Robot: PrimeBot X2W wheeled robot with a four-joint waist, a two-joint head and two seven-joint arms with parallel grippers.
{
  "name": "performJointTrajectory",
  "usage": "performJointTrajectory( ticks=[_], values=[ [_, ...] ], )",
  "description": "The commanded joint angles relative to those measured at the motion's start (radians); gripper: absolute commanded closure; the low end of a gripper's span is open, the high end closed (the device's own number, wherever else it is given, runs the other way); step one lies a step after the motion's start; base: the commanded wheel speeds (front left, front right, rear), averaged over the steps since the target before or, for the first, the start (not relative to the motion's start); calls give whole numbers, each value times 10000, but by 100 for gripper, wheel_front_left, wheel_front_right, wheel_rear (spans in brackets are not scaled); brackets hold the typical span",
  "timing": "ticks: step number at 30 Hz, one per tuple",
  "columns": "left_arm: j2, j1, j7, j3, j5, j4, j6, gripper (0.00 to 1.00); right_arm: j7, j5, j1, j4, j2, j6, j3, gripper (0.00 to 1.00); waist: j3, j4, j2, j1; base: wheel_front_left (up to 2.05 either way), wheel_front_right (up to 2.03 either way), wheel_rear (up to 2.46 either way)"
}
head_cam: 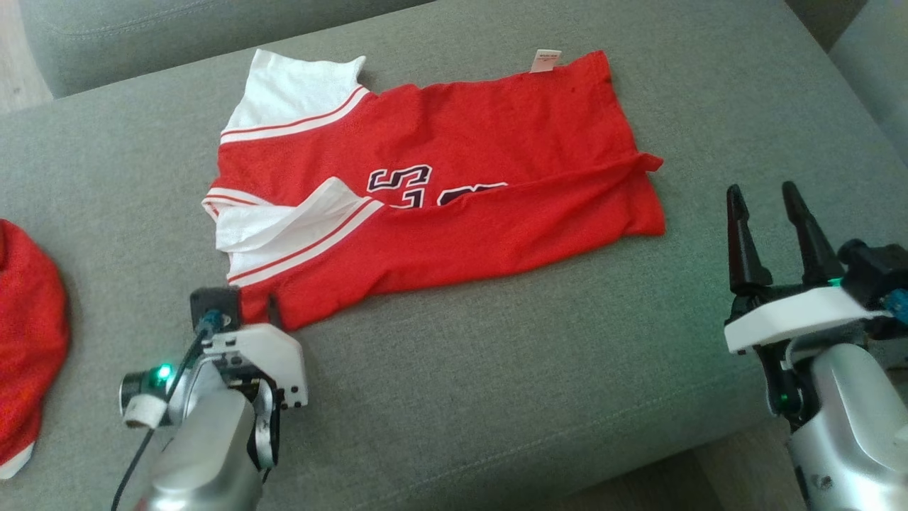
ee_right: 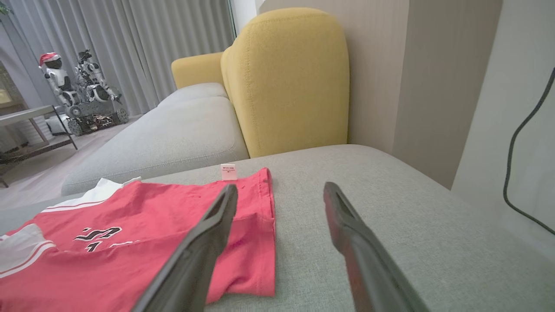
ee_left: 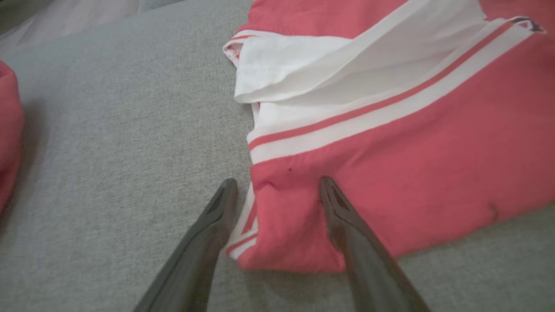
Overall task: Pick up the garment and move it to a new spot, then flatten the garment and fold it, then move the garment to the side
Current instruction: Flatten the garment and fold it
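Head view: the garment (head_cam: 454, 191), a red jersey with white sleeves, lies on the grey cushion (head_cam: 496, 397) with its near long edge folded up over the printed number. The left gripper (head_cam: 250, 312) sits at the jersey's near-left corner. The right gripper (head_cam: 762, 188) hovers well apart from the hem, fingers spread and holding nothing. Another red cloth (head_cam: 28, 341) lies at the far left edge. The step in hand looks like taking hold for a lift or a further fold. To do it well, I judge that the left gripper should go low enough to catch every layer at the corner before closing. The right gripper should come in to the hem corner, so that both ends rise together and the fold holds.

Left wrist view: this makes plain what the wrist housing covers in the head view. The left fingers (ee_left: 217, 225) are spread astride the folded corner, one just beside the striped edge and the other over red cloth, pinching nothing yet. I cannot tell whether the tips touch the fabric.

Right wrist view: the hem and its white tag (ee_right: 229, 171) show behind the left finger and partway across the gap, with bare cushion toward the right finger. This view adds the room behind, including a yellow seat back (ee_right: 286, 78).
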Motion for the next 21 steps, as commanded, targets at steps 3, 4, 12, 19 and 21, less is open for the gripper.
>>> performJointTrajectory(
  ticks=[3,4,12,19,21],
  values=[
    [247,-349,328,139,2,28,-154,0,60,-89,-88,-403,-6,-9,162,0,27,51,0,0,0,0,0],
    [242,-360,448,71,-11,77,-260,0,65,-91,-92,-411,7,-9,172,0,35,68,0,0,0,0,0],
    [195,-562,206,-53,-178,-419,-764,100,348,-17,-121,-71,39,-9,0,0,118,444,0,0,0,0,0],
    [322,-390,-559,-167,-36,-1673,-746,100,952,42,-372,1058,134,-9,-393,0,38,866,0,0,0,0,0],
    [342,-301,-585,-273,23,-2098,-754,100,1105,30,-503,1465,123,-9,-509,0,43,1017,0,0,0,0,0]
  ],
)
